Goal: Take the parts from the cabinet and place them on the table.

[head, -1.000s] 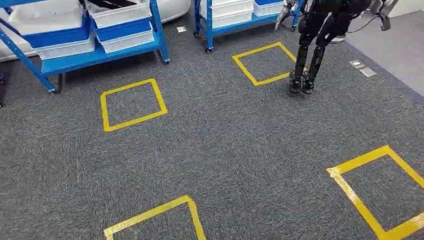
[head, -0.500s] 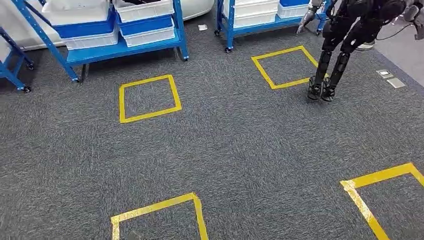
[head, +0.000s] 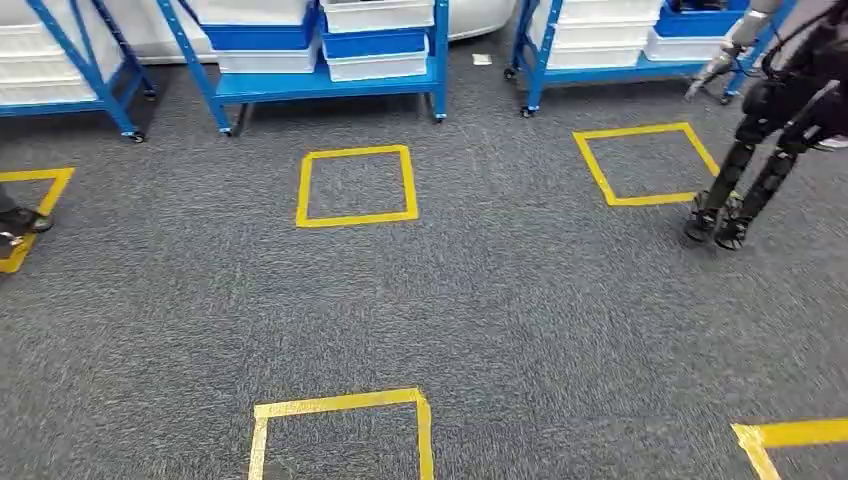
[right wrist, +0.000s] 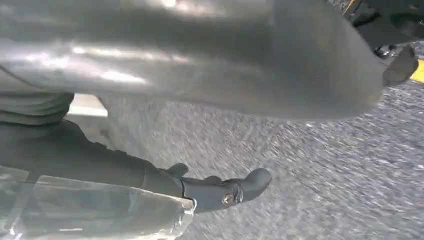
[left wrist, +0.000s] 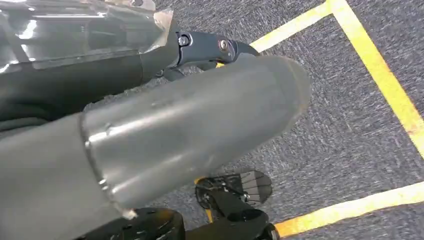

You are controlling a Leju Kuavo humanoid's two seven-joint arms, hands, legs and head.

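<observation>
The cabinet is a blue wheeled rack (head: 320,85) at the far side of the grey carpet, stacked with white bins (head: 375,15) and a blue bin (head: 375,43). What the bins hold is hidden from here. My left hand (left wrist: 200,125) hangs above the carpet, its thick grey thumb across the left wrist view and a dark finger (left wrist: 210,47) stretched out with nothing in it. My right hand (right wrist: 200,75) hangs the same way, one dark finger (right wrist: 225,192) extended and empty. Clear shiny plastic lies by the fingers of both hands.
More blue racks stand at the far left (head: 60,100) and far right (head: 620,65). Another black-legged robot (head: 770,130) stands by the right one. Yellow tape squares (head: 357,186) (head: 648,165) (head: 340,405) mark the carpet. A person's shoe (head: 20,220) is at the left edge.
The whole picture has slid to the right, so the camera has turned left. The middle rack is now top centre, and a further rack has come in on the left.
</observation>
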